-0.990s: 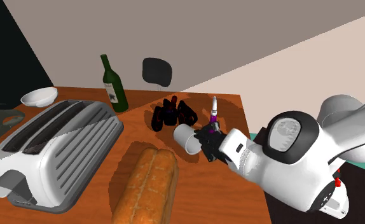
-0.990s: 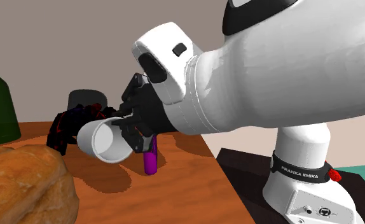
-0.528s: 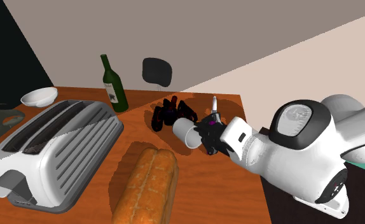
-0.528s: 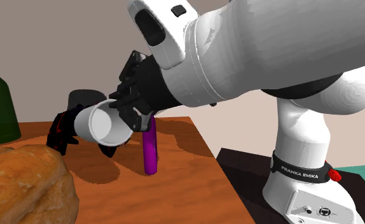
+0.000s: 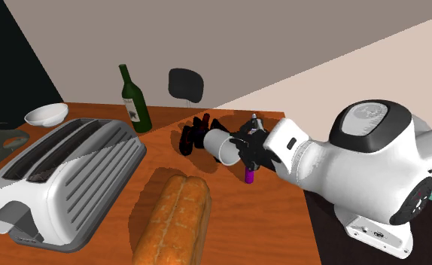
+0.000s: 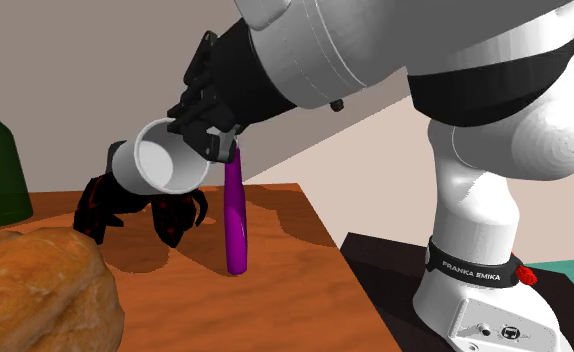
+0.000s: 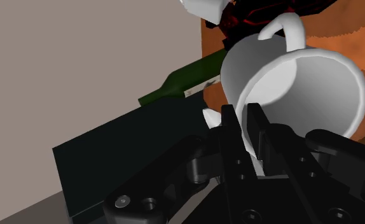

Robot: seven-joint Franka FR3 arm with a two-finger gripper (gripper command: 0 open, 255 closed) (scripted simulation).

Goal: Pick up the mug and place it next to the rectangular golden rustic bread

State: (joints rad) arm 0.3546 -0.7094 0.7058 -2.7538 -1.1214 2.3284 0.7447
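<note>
One golden bread loaf [image 5: 173,218] lies on the wooden table [image 5: 244,226], long axis running nearly straight up the shoulder view. One white mug [image 5: 219,145] hangs above the table, mouth tipped sideways. One black gripper [image 5: 246,150] clamps its rim, one finger inside the wall. From the gripper, the loaf lies toward the shoulder view's lower left and below it, near but apart

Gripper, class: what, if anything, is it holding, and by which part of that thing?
The gripper holds the white mug by its rim wall, one finger inside, one outside.
</note>
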